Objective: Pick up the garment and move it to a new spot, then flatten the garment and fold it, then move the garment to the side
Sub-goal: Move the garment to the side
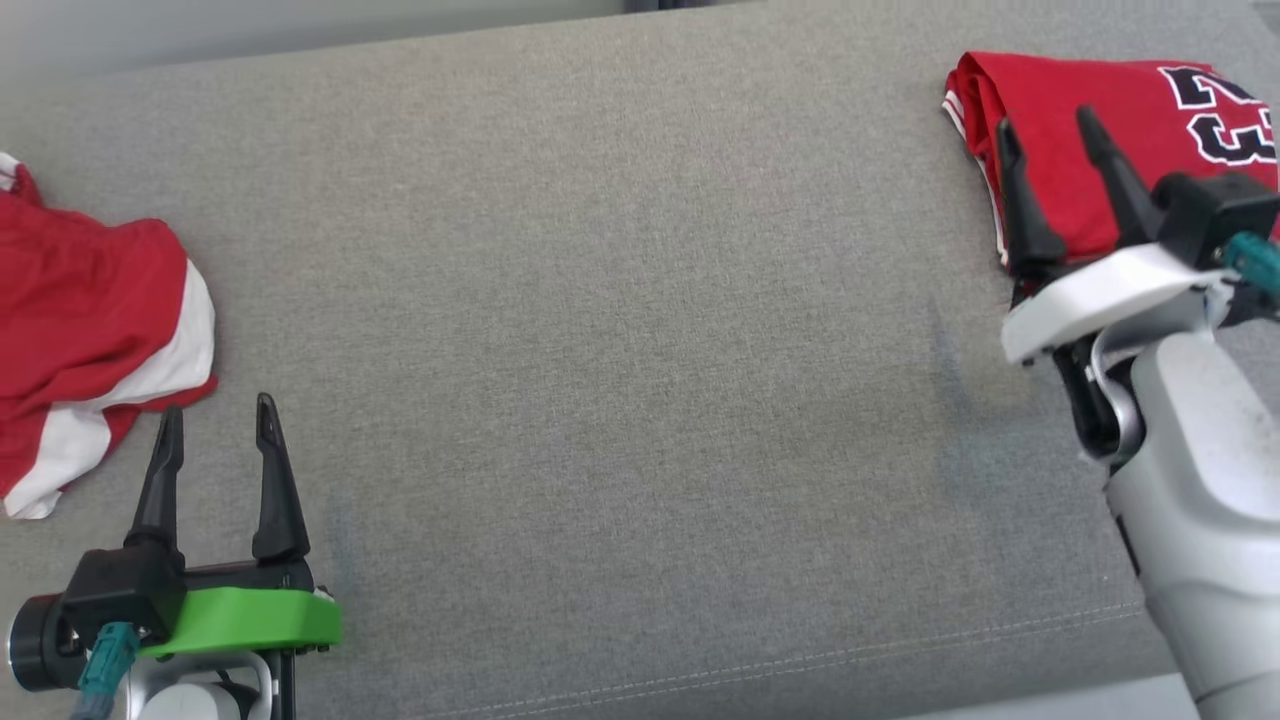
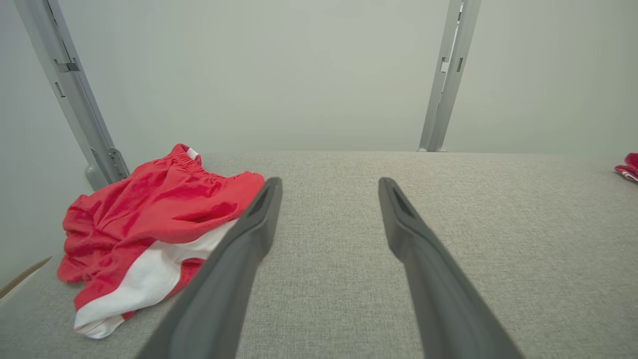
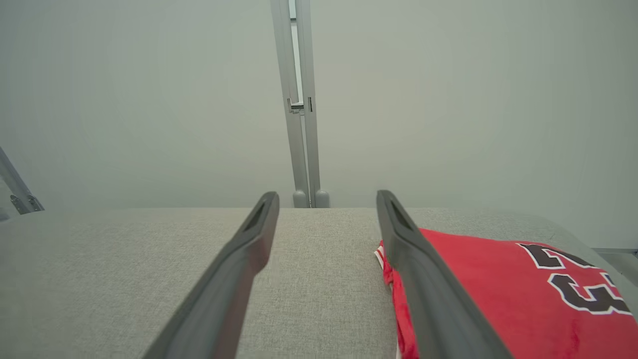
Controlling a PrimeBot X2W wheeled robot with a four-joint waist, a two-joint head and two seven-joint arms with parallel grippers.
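A folded red jersey [image 1: 1090, 130] with a black number lies at the far right of the grey padded surface [image 1: 620, 330]. My right gripper [image 1: 1045, 118] hovers open over the jersey's left edge; in the right wrist view the jersey [image 3: 503, 294] lies under and right of the right finger, and the gripper [image 3: 327, 194] holds nothing. A crumpled red and white garment [image 1: 90, 330] lies at the left edge. My left gripper [image 1: 218, 406] stands open just beside its near right corner. The left wrist view shows this garment [image 2: 149, 224] left of the empty gripper [image 2: 330, 182].
Pale walls with grey metal posts [image 2: 446, 75] stand behind the surface. A stitched seam [image 1: 800, 665] runs along the surface's front edge. The red jersey's corner [image 2: 629, 167] peeks in at the far right of the left wrist view.
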